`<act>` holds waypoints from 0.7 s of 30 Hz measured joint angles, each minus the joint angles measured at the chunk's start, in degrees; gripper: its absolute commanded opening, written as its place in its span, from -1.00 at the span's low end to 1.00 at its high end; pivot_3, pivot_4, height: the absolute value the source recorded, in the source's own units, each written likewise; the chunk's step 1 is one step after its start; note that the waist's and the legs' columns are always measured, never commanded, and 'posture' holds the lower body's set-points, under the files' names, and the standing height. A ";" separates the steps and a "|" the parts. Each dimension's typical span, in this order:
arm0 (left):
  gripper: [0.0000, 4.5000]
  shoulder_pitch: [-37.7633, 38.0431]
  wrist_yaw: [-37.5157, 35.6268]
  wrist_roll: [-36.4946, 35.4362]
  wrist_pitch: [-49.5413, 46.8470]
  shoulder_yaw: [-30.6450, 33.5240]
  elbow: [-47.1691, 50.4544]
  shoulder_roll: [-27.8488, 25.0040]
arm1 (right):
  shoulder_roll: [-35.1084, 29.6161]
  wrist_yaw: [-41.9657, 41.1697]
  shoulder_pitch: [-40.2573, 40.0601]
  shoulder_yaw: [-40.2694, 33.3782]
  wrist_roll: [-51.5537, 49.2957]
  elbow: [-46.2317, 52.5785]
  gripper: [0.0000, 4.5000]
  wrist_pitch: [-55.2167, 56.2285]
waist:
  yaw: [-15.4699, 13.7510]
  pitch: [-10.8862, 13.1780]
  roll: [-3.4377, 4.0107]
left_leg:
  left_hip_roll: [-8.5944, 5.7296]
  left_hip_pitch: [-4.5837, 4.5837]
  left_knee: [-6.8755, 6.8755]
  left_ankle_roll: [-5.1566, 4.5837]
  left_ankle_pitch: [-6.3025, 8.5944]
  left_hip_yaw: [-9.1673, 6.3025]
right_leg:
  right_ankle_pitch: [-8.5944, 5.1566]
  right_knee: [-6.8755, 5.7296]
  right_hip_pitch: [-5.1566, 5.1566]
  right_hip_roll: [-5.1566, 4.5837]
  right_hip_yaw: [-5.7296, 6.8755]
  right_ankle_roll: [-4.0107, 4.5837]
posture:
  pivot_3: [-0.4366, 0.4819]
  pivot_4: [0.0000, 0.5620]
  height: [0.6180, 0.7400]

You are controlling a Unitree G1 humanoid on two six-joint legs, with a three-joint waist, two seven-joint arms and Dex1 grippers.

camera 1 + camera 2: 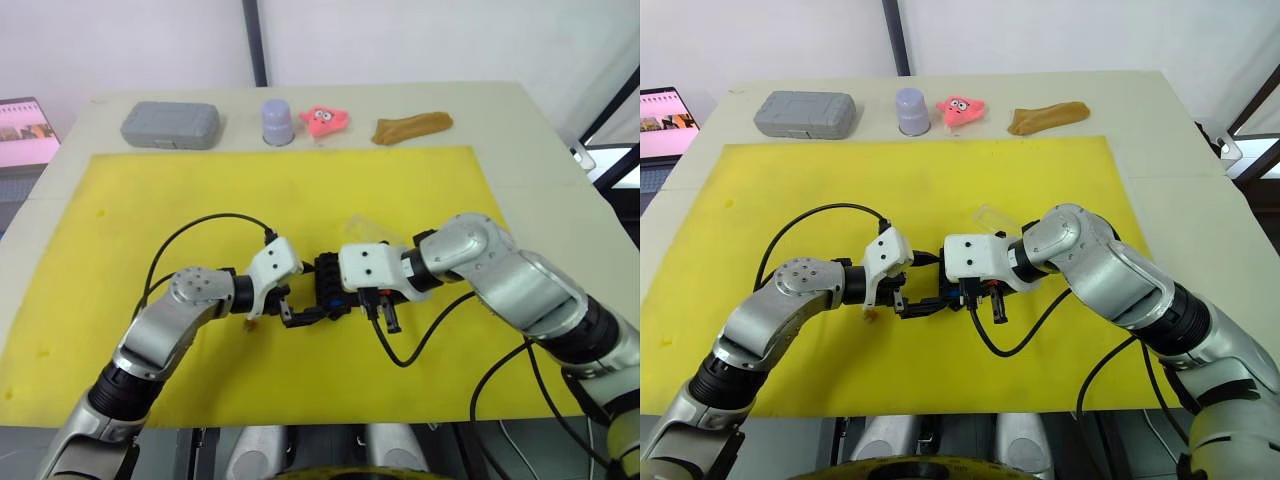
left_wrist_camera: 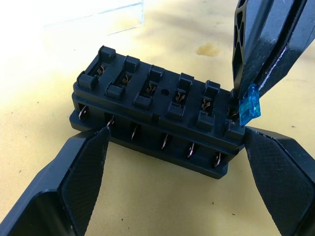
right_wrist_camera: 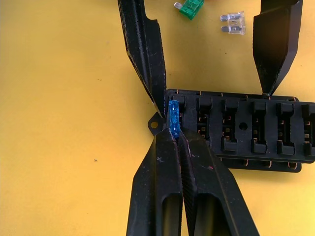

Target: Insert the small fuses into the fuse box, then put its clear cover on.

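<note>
The fuse box [image 2: 157,115] sits on the yellow mat [image 1: 300,200], near the mat's middle, and both grippers meet at it. The left gripper [image 2: 172,162] has its fingers wide, one at each end of the box, just beside it or touching. The right gripper [image 3: 175,140] has its fingers pinched tight on a blue fuse [image 3: 173,118]. The fuse is held upright over the end slot of the box, at the corner, and its bottom is touching the box there. The other slots in the box look bare, with only metal clips in them. Just left of the box, a green fuse [image 3: 189,8] and a clear fuse [image 3: 233,23] lie flat on the mat, near each other. The cover [image 1: 998,217] lies on the mat a bit farther back from the box. Well behind the box, off the mat, a grey case [image 1: 170,125], a pale cup [image 1: 277,122], a pink toy [image 1: 324,119] and a brown thing [image 1: 412,126] stand in a row on the table [image 1: 540,160].
</note>
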State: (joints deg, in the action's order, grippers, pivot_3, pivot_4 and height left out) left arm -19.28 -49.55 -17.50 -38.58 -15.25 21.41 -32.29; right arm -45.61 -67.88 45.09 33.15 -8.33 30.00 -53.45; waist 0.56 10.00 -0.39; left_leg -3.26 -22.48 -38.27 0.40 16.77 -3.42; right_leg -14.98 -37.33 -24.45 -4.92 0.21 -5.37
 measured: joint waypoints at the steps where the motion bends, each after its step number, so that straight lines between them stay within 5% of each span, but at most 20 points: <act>1: 0.97 0.01 0.00 -0.01 -0.05 0.00 0.00 0.00 | 0.00 0.14 0.00 0.08 0.12 0.00 -1.00 0.15 | 0.01 0.00 0.00 | 0.00 0.00 0.00 0.00 0.00 0.00 | 0.00 0.00 0.00 0.00 0.00 0.00 | -0.05 -0.47 0.86; 21: 0.97 0.24 0.09 0.00 -0.05 0.01 -0.12 -0.06 | -0.66 1.41 2.23 -2.69 -3.24 1.86 -1.00 -5.07 | 0.01 0.00 0.00 | 0.00 0.00 0.00 -0.01 0.00 0.00 | 0.00 0.00 0.00 -0.01 0.00 0.00 | -0.05 -0.47 0.86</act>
State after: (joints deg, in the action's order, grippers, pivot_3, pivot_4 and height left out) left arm -19.04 -49.46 -17.50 -38.63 -15.24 21.29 -32.35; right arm -46.28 -66.47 47.32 30.46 -11.58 31.86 -58.52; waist 0.57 10.00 -0.39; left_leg -3.26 -22.48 -38.27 0.40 16.78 -3.42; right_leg -14.98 -37.32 -24.45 -4.93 0.21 -5.37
